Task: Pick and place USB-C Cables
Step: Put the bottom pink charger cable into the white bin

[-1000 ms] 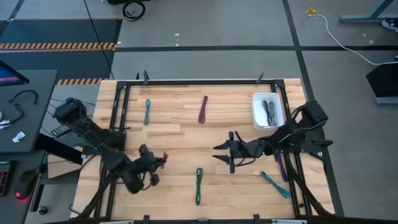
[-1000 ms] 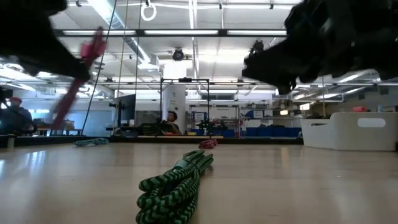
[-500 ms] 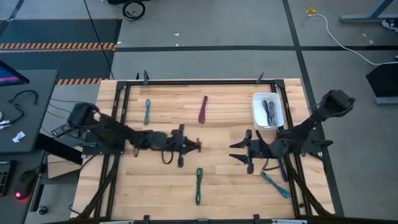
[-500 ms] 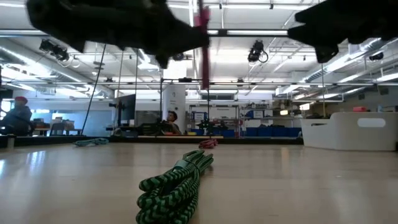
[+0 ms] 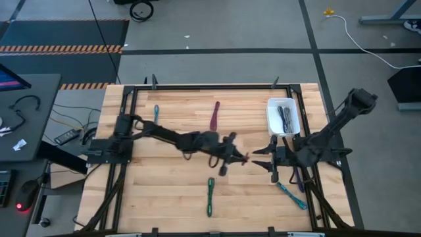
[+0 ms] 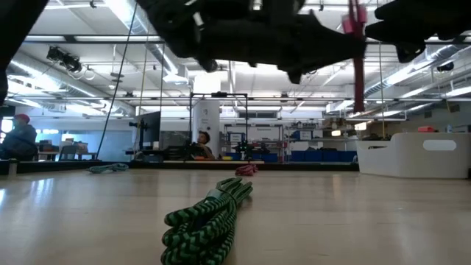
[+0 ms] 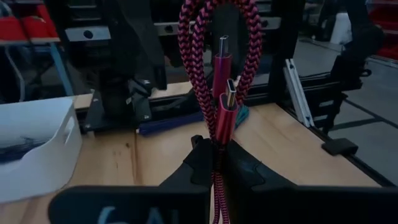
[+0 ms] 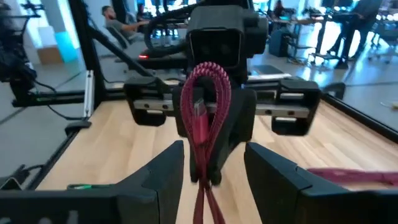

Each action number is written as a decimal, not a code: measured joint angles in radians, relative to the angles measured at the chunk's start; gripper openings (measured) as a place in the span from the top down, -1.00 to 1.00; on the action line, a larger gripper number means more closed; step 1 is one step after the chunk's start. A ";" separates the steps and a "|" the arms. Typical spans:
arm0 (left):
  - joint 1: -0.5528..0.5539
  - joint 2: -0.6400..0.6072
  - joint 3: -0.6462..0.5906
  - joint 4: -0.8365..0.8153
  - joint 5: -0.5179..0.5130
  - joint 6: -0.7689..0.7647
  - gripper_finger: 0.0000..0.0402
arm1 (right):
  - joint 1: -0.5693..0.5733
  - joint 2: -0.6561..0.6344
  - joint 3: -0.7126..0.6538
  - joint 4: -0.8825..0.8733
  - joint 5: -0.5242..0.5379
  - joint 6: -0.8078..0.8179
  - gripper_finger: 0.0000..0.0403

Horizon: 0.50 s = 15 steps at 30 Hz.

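left arm farther right, red cable (image 7: pixel 219 81) vertical

arms: black, jointed | left claw (image 7: pixel 214 163): matte black fingers

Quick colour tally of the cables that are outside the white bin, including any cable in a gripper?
Teal cables: 2
Maroon cable: 1
Green cable: 1
Purple-blue cable: 1
Red cable, held in the left gripper: 1
Total: 6
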 joint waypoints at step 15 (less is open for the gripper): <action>0.030 0.060 0.134 -0.081 0.028 0.002 0.91 | 0.030 -0.058 0.001 -0.095 0.074 -0.001 -0.22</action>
